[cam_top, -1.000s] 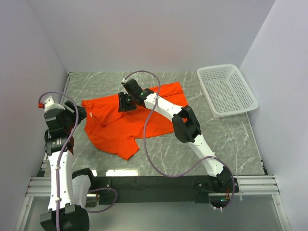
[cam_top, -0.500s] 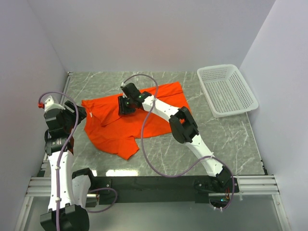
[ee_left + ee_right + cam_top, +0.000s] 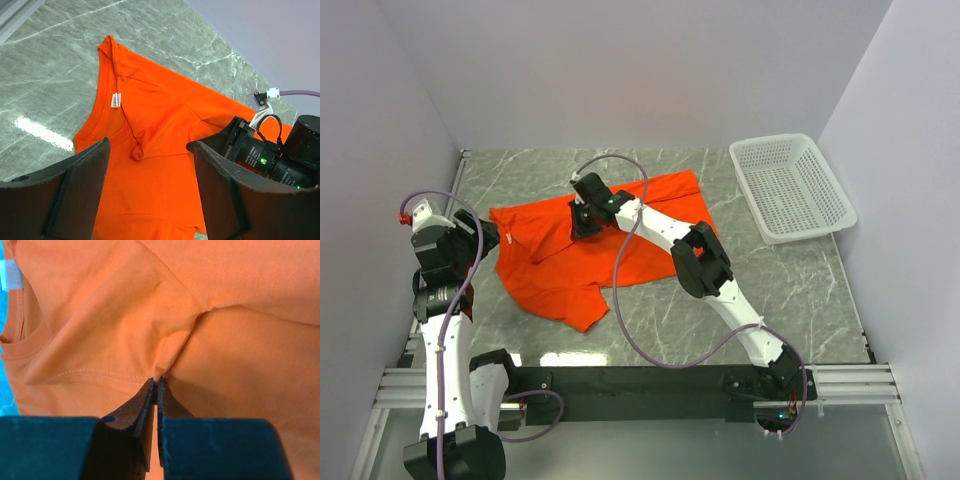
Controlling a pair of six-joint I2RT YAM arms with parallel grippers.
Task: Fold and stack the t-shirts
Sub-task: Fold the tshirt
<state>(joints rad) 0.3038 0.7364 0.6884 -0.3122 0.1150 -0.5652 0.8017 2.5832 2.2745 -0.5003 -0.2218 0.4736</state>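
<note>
One orange t-shirt (image 3: 570, 265) lies crumpled on the marble table, with its collar and white label (image 3: 116, 99) toward the left. My right gripper (image 3: 582, 222) is down on the shirt's upper middle. In the right wrist view it (image 3: 156, 380) is shut on a small pinched ridge of the orange cloth (image 3: 225, 350) beside a stitched hem. My left gripper (image 3: 480, 240) hangs above the shirt's left edge. It is open and empty (image 3: 147, 145), with the shirt (image 3: 165, 130) seen between its fingers. The right gripper's body (image 3: 260, 155) shows at the right of the left wrist view.
A white mesh basket (image 3: 790, 185) stands at the back right of the table. Grey walls close in the table on the left, back and right. The right arm's purple cable (image 3: 625, 290) loops over the shirt's right part.
My right gripper has come down slightly and closed on the shirt. The left arm has not moved.
</note>
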